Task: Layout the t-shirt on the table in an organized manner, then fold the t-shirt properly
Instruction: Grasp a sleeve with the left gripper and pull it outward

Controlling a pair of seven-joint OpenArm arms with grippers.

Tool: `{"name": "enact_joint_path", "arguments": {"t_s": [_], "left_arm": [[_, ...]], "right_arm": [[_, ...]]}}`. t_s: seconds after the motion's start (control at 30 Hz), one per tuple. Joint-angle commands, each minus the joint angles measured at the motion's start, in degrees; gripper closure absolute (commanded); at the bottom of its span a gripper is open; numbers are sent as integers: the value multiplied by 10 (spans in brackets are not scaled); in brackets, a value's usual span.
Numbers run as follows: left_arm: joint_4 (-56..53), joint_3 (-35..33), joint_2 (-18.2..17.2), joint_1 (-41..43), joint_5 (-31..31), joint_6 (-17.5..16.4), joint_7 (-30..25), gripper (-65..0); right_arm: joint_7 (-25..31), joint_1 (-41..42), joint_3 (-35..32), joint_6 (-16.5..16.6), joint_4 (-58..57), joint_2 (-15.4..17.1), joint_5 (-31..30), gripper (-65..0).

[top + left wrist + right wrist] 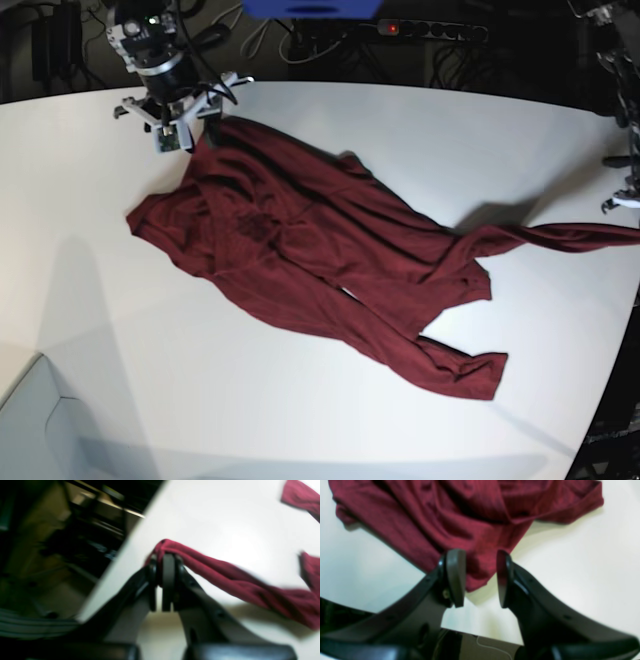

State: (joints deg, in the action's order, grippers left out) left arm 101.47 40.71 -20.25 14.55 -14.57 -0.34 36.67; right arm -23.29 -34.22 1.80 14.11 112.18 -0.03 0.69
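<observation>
The soft, thin long-sleeved t-shirt (300, 250) is a plain dark maroon all over, with no print; its folds read as darker burgundy shadows, and up close the knit shows a faint fine ribbing. The large smooth table (330, 420) is plain white, greying slightly where shadows fall. The left gripper (162, 580) is black with dull grey pads, as is the right gripper (480, 578). Behind the table a bright blue object (310, 8) sits beside a black power strip (430, 30) with a small red light
</observation>
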Motion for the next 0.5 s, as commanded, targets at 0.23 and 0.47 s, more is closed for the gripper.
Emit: {"name": "enact_joint_path", "arguments": {"t_s": [0.23,0.47], "left_arm": [[119,72,-7,-2,-2,-16,29,-4],[125,143,7,-30,5,-129,91,-4]], "right_arm": [[13,-6,0,-2,9,-2,-6,-215],[14,-6,0,-2,9,-3,-6,-215]]}}
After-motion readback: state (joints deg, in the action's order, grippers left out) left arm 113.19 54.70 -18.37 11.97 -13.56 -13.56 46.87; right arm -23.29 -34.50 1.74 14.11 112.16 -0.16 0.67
